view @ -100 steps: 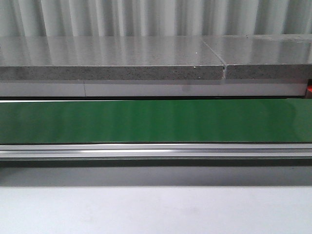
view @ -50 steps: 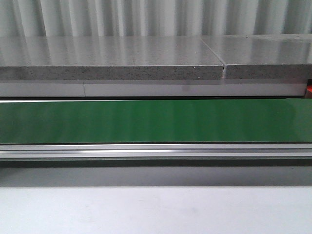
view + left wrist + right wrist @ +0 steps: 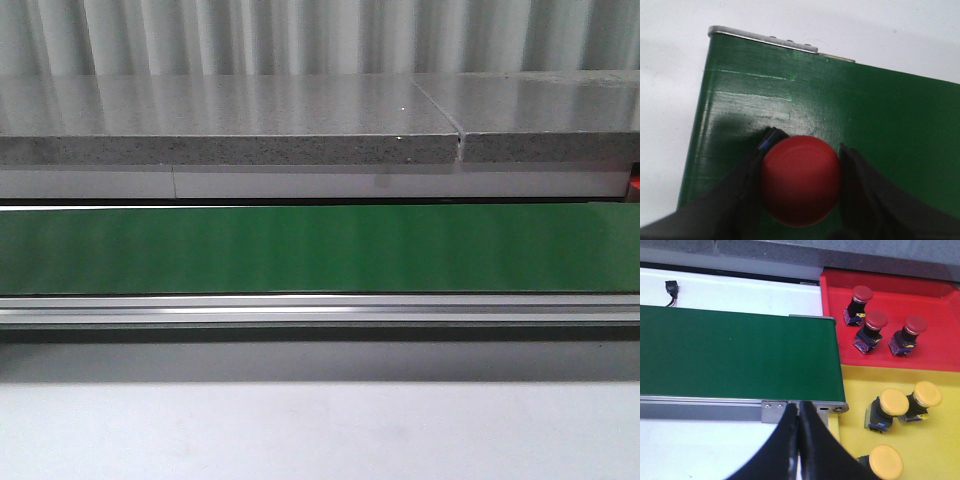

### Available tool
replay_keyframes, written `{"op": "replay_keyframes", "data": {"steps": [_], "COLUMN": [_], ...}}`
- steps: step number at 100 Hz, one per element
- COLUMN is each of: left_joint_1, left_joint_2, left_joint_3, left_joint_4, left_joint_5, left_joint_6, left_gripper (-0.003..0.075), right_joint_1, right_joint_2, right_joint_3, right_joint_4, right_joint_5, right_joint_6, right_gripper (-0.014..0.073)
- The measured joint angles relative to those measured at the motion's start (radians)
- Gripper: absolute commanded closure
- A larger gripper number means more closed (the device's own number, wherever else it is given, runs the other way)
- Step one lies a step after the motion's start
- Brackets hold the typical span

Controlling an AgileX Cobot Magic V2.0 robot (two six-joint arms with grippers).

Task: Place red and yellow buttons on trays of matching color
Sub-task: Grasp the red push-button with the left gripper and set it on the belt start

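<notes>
While the front view shows only the green conveyor belt point(image 3: 320, 248) running across in front of a grey stone ledge point(image 3: 230, 135), with neither arm in sight, the wrist views carry the detail. Over the belt point(image 3: 865, 110), near its metal-capped end, the left gripper point(image 3: 800, 180) has its two dark fingers point(image 3: 860, 190) set on either side of a red button point(image 3: 800, 180), and both seem to press against the red mushroom cap; a small blue-and-black piece of the button's base peeks out beside the cap. Whether the button rests on the belt or hangs above it cannot be told.

Just past the end of the belt point(image 3: 735, 352) lies the red tray point(image 3: 935, 352), holding three red buttons point(image 3: 870, 330), all upright on their bases. Touching it, and also beside the belt's end, is the yellow tray point(image 3: 940, 440), with three yellow buttons point(image 3: 887, 407) lying in it. The right gripper point(image 3: 798, 440) hangs at the belt's near rail, its fingers pressed together with nothing between them
</notes>
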Motion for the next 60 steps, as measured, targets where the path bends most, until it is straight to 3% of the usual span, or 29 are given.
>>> {"op": "replay_keyframes", "data": {"steps": [14, 21, 28, 60], "left_joint_1": [-0.001, -0.001, -0.001, -0.001], "left_joint_2": [0.011, 0.018, 0.021, -0.001], "left_joint_3": [-0.013, -0.013, -0.02, -0.092], "left_joint_4": [-0.005, -0.004, -0.01, -0.104], "left_joint_5": [0.024, 0.041, 0.055, 0.113], "left_joint_6": [0.014, 0.029, 0.048, 0.155], "left_gripper": [0.0208, 0.0092, 0.0055, 0.0061], "right_joint_1": [0.0, 0.0, 0.0, 0.0], "right_joint_2": [0.0, 0.0, 0.0, 0.0], "right_joint_3": [0.0, 0.0, 0.0, 0.0], "right_joint_4": [0.0, 0.0, 0.0, 0.0], "right_joint_5": [0.0, 0.0, 0.0, 0.0], "right_joint_6": [0.0, 0.0, 0.0, 0.0], "right_gripper": [0.0664, 0.0664, 0.0664, 0.0664]}}
